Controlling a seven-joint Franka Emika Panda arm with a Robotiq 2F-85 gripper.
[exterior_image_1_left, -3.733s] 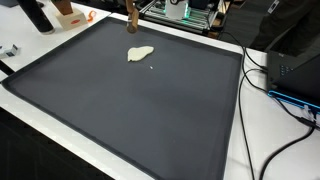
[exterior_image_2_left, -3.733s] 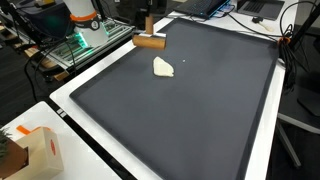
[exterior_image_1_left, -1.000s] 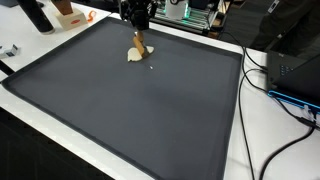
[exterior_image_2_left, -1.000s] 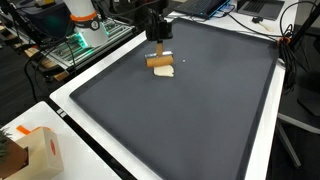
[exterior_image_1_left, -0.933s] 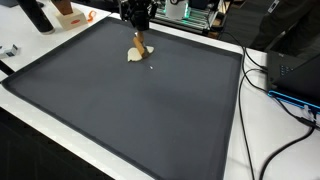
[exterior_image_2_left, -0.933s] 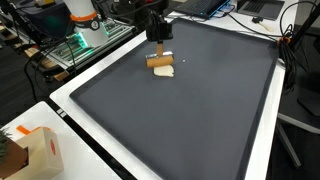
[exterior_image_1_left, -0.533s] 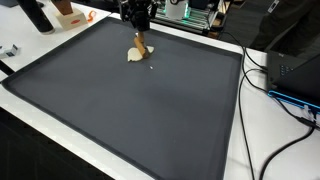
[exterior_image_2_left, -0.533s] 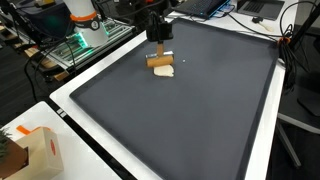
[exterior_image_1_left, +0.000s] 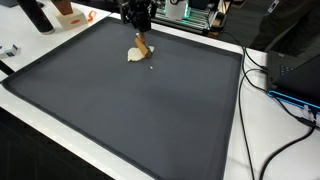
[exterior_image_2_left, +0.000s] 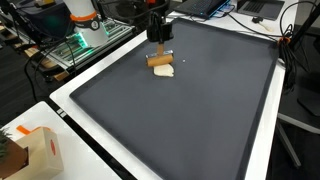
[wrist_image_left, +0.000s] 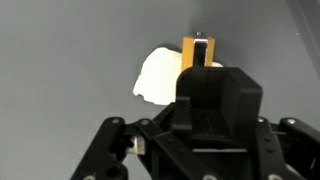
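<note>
A wide dark grey mat (exterior_image_1_left: 150, 110) covers the table. Near its far edge lies a small flat cream-coloured piece (exterior_image_1_left: 133, 56) (exterior_image_2_left: 167, 70) (wrist_image_left: 160, 76). My gripper (exterior_image_1_left: 138, 30) (exterior_image_2_left: 158, 42) (wrist_image_left: 203, 62) hangs straight over it, shut on a brown wooden tool (exterior_image_1_left: 142, 45) (exterior_image_2_left: 160, 61) (wrist_image_left: 197, 48). The tool's lower end rests at the edge of the cream piece, touching or just above it. In the wrist view the black gripper body hides most of the tool and the fingertips.
A white table rim (exterior_image_2_left: 70, 110) surrounds the mat. Cables (exterior_image_1_left: 262, 75) and a black box (exterior_image_1_left: 295, 65) lie beside one edge. Electronics (exterior_image_2_left: 85, 35) stand behind the far edge, a cardboard box (exterior_image_2_left: 30, 150) sits at a corner, and an orange object (exterior_image_1_left: 68, 14) is at the back.
Since 3.7 s ago the gripper has carried the wooden tool from the mat's far edge down to the cream piece. Over the last second it has barely moved.
</note>
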